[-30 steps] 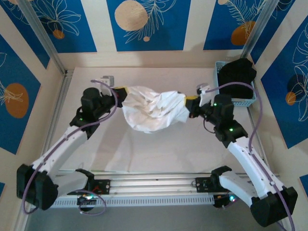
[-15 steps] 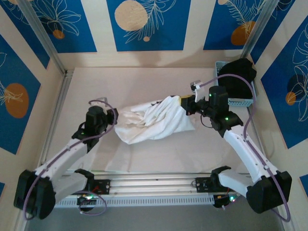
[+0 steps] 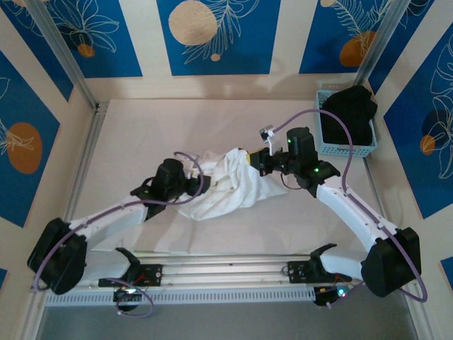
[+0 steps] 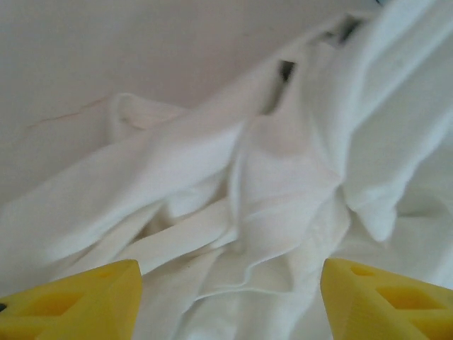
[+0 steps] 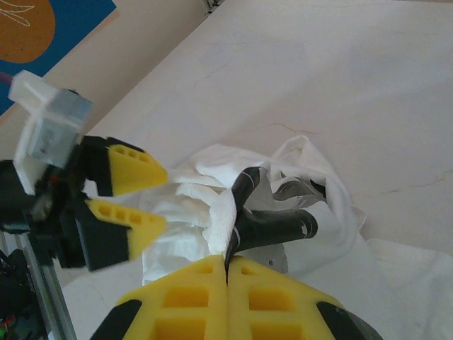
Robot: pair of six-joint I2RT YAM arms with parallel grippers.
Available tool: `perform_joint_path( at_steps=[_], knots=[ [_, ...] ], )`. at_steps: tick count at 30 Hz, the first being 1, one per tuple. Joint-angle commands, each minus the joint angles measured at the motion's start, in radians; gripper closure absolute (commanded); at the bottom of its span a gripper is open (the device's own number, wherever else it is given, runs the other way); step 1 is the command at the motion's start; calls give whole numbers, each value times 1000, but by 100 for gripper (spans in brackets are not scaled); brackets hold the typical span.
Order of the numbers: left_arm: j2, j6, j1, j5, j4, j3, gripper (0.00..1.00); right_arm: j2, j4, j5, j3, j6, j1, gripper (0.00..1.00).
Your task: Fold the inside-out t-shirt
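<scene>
Ahead of spread left jaws | t-shirt is lying bunched, stretching toward right jaws | right jaws are pinching its fold

The t-shirt lies between left pincer and right pincer, basket behind right.

white t-shirt, black garment, pale blue basket, blue leaf-print walls, beige table

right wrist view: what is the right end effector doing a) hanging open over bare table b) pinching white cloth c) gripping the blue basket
b, the right end effector has its yellow jaws shut on a fold of the white t-shirt
</scene>
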Motion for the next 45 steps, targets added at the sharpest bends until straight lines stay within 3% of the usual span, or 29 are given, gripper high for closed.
perform_joint_path(
  at_steps=[1,5,7,10,12,13,19,24,27,30,37,45],
  knots=[
    [118,86,-44,46,68,84,32,-14,6,4,-2,7,1,100],
    [253,101,-52,56,95,163,34,-36,-3,13,-10,5,-3,100],
    [304,100,-52,73,116,199,43,-45,-7,16,-15,4,-6,100],
    [331,100,-50,108,104,246,73,-59,-43,56,-7,-9,-14,100],
    [281,95,-41,125,72,248,96,-76,-99,146,11,-15,-23,100],
    [240,82,-30,145,60,242,100,-83,-123,193,19,-20,-25,99],
    [-76,-80,103,438,20,180,100,-119,-104,324,-9,-91,18,95],
    [-198,-136,167,597,-51,187,100,-135,5,380,-59,-140,71,94],
    [-215,-139,194,629,-84,197,100,-117,35,383,-62,-131,82,94],
    [-215,-155,220,669,-85,201,100,-58,-23,465,-21,-82,86,92],
    [-176,-192,227,659,-71,213,100,104,-245,650,114,-18,84,76],
    [-119,-208,227,585,-105,254,100,-67,-203,516,-25,-21,217,54]
  ],
)
